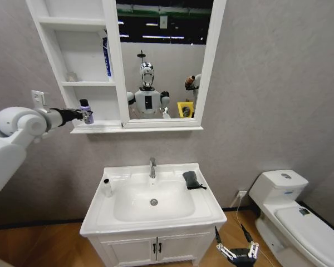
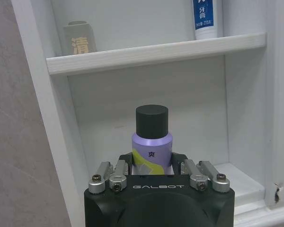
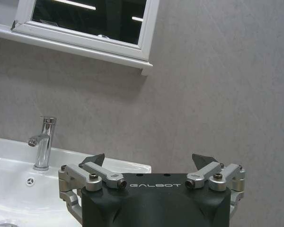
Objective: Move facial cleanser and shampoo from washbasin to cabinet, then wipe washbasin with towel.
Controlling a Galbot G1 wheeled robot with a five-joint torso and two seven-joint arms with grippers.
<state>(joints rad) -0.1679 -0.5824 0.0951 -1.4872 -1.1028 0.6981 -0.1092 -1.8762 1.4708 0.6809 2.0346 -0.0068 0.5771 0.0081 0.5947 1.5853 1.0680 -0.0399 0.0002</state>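
A purple bottle (image 2: 151, 142) with a black cap stands upright in my left tool (image 1: 87, 115), clamped around its body, at the mouth of the cabinet (image 1: 80, 83)'s lowest tier, left-centre of the head frame. The shelf floor lies just ahead and below. My right tool (image 1: 237, 255) hangs spread wide, low right, beside the washbasin (image 1: 209, 203); the towel (image 1: 191, 179) rests on its rim.

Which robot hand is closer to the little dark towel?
Right. The right gripper hangs low before the washbasin, below the towel. The left gripper is up at the cabinet, holding a purple bottle.
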